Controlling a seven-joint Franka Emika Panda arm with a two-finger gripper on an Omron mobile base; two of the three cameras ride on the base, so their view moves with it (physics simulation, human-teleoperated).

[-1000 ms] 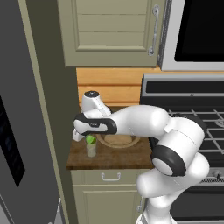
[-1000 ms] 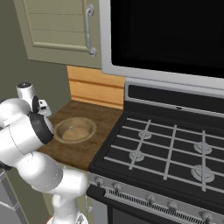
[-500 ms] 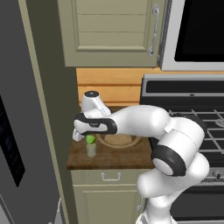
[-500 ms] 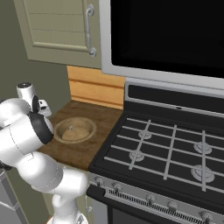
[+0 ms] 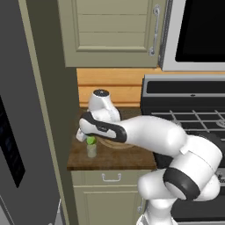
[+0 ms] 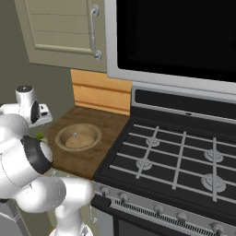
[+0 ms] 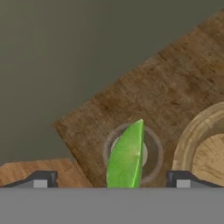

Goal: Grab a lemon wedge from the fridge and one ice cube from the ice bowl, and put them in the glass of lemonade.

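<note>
My gripper (image 7: 111,179) hangs straight above the glass of lemonade (image 7: 152,167), jaws open, each dark fingertip (image 7: 41,179) well clear of it. The bright green lemon wedge (image 7: 127,157) stands on end over the glass's mouth, touching neither fingertip. From the left base view the wedge (image 5: 91,140) sits at the top of the glass (image 5: 91,150), right under my gripper (image 5: 87,135), near the counter's left front corner. The tan ice bowl (image 6: 78,137) with its small ice cube lies just to the right of the glass. The grey fridge (image 5: 26,132) rises at the left.
The wooden counter (image 5: 127,160) is narrow, shut in by a tall olive panel (image 5: 52,110) on the left and the black gas stove (image 6: 175,156) on the right. A wall cabinet (image 5: 110,30) and a microwave (image 6: 175,37) hang overhead.
</note>
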